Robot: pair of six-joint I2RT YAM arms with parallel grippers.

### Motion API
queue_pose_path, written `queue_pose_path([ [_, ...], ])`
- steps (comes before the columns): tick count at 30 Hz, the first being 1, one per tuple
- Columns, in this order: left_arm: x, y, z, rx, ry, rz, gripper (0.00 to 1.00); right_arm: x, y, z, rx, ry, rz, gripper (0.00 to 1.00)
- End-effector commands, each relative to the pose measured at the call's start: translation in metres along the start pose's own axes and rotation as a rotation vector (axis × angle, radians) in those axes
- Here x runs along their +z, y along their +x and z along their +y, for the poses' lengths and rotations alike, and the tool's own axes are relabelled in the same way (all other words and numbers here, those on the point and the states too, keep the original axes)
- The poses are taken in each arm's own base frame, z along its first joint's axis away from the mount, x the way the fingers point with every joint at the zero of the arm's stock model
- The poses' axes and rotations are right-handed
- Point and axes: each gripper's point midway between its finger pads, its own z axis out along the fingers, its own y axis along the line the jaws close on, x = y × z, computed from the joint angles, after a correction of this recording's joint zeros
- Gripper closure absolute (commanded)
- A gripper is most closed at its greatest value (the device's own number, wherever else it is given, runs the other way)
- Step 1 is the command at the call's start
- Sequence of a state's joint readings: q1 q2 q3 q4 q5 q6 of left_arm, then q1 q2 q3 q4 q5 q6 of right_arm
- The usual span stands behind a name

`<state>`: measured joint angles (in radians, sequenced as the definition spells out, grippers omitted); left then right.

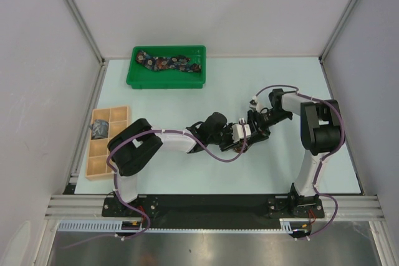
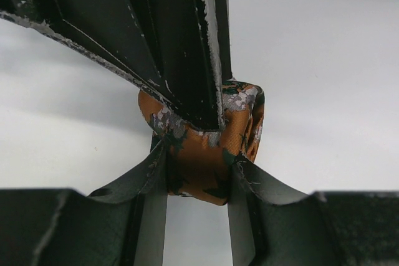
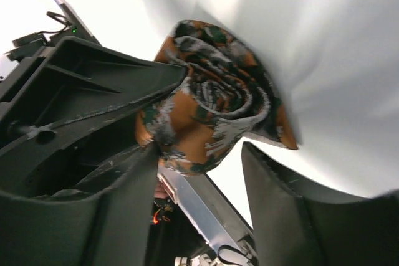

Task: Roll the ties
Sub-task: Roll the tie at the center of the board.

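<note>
The pale table [image 1: 280,166] carries everything. From above, the two arms meet near its middle and their black bodies cover almost all of what they hold there. At the far edge a green plastic tray [image 1: 134,79] holds a dark navy floral tie [image 1: 168,63], lying loose and crumpled, its ends hard to trace. At the left, a tan wooden compartment box [image 1: 93,169] has a grey-blue tie [image 1: 100,130] in one cell, too small to tell how it is wound.

The left pincer [image 2: 198,182] is closed on the rust-brown tie [image 2: 206,160], a finger pressed to each side of the tight roll. The right pincer [image 3: 199,147] stands partly open. One of its fingers [image 3: 124,172] touches the roll and the other is apart from it, with bare table showing between.
</note>
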<state>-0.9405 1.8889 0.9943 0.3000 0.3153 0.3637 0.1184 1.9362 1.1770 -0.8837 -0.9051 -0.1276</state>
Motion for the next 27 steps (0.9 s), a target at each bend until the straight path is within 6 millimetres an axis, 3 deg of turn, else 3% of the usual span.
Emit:
queue_pose_path([
  [1,-0.011,0.063,-0.022,-0.07,0.034,0.209,0.73,0.0,0.0,-0.013,0.008,0.07,0.013,0.37],
  [2,-0.011,0.064,-0.023,-0.07,0.037,0.21,0.74,-0.003,-0.001,-0.013,0.011,0.068,0.004,0.26],
  [3,-0.012,0.068,-0.024,-0.071,0.039,0.219,0.74,-0.008,-0.003,-0.014,0.02,0.064,-0.016,0.23],
  [5,-0.013,0.07,-0.025,-0.066,0.04,0.224,0.75,-0.014,-0.005,-0.013,0.031,0.04,-0.044,0.01],
  [10,-0.011,0.073,-0.027,-0.061,0.045,0.234,0.76,-0.023,-0.008,-0.018,0.03,0.064,-0.09,0.0],
  [16,-0.008,0.076,-0.029,-0.053,0.049,0.245,0.76,0.006,0.003,-0.023,0.043,0.068,-0.024,0.01],
  [25,-0.006,0.083,-0.034,-0.049,0.061,0.261,0.77,0.025,-0.011,-0.015,0.027,0.036,-0.044,0.21],
  [27,-0.007,0.083,-0.035,-0.049,0.063,0.262,0.78,0.024,-0.013,-0.013,0.014,0.031,-0.053,0.3],
])
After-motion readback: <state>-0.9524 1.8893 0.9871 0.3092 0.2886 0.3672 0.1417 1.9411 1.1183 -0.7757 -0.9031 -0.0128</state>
